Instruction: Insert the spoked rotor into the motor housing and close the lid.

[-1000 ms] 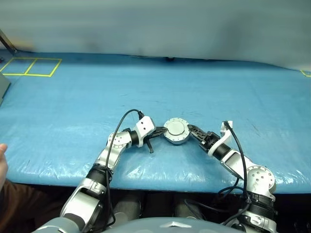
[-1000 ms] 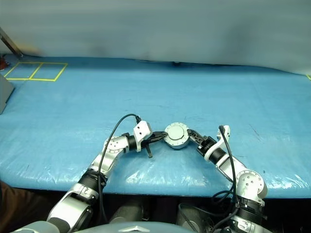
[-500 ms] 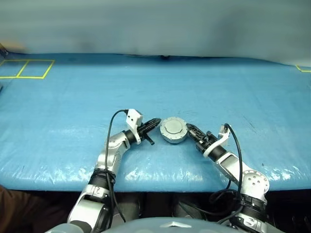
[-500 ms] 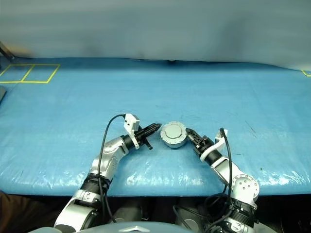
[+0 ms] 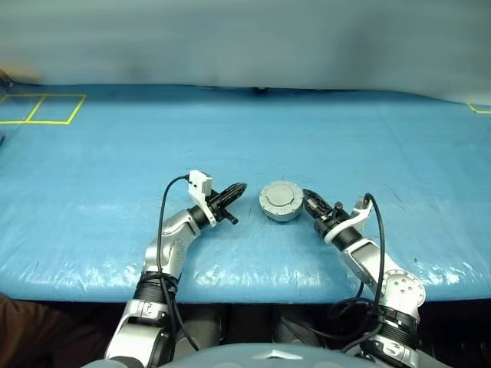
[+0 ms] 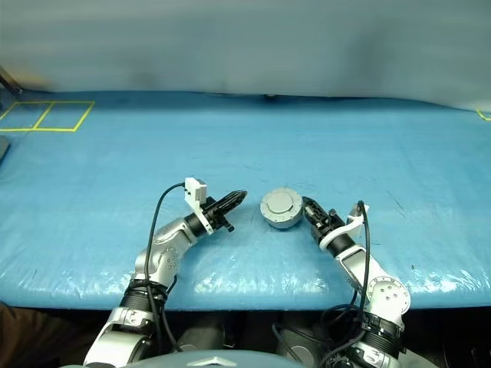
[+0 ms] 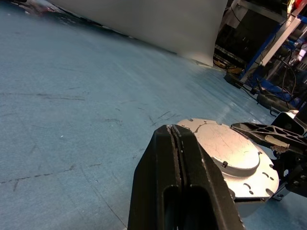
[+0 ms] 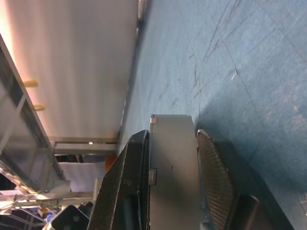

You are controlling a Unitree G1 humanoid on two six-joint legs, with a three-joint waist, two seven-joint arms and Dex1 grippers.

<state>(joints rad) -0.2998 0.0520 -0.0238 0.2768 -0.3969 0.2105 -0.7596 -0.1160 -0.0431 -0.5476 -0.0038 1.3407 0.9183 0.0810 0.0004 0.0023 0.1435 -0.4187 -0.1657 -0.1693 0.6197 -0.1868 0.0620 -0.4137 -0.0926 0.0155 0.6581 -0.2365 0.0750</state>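
The motor housing [image 5: 280, 207] sits on the blue table [image 5: 345, 146] near the front middle, with the plain grey lid [image 5: 279, 197] lying flat on top of it. The spoked rotor is hidden. My left gripper [image 5: 240, 188] is shut and empty, pointing at the housing from a short gap on its left. In the left wrist view the housing [image 7: 230, 158] lies just past the shut left gripper [image 7: 171, 129]. My right gripper [image 5: 309, 202] is at the housing's right edge. In the right wrist view the housing [image 8: 172, 158] is clamped between the right gripper's fingers [image 8: 213, 163].
Yellow tape squares [image 5: 38, 109] mark the table's far left corner. A small dark object [image 5: 261, 90] lies at the back edge below the grey wall. The table's front edge runs under both forearms. A person's brown sleeve [image 5: 15, 326] is at the lower left.
My left gripper has drawn back to the left, off the housing's edge, and rolled over. The right gripper stays at the housing's right edge, its fingers as far apart as before.
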